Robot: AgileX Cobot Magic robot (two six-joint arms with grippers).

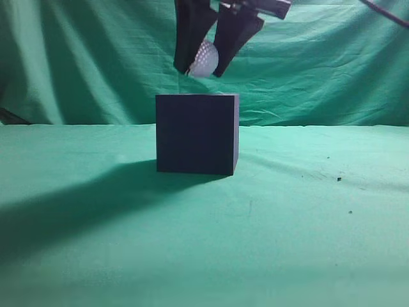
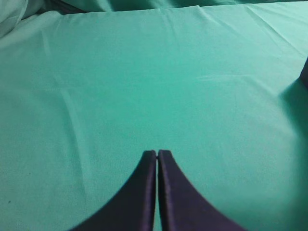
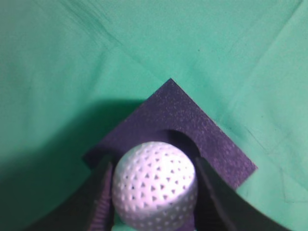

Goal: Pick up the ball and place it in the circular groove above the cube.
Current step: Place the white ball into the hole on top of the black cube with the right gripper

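The dark navy-black cube (image 1: 197, 133) stands on the green cloth at mid table. My right gripper (image 1: 203, 69) is shut on the white dimpled ball (image 1: 205, 59) and holds it in the air a little above the cube's top. In the right wrist view the ball (image 3: 155, 182) sits between the two dark fingers (image 3: 154, 166), right over the cube's top face (image 3: 192, 125), with the circular groove (image 3: 185, 138) partly hidden behind it. My left gripper (image 2: 157, 153) is shut and empty over bare cloth, out of the exterior view.
Green cloth covers the table (image 1: 307, 224) and hangs as a backdrop (image 1: 332, 70). A dark edge, perhaps the cube, shows at the right border of the left wrist view (image 2: 304, 74). A few dark specks lie on the cloth at right (image 1: 339, 179).
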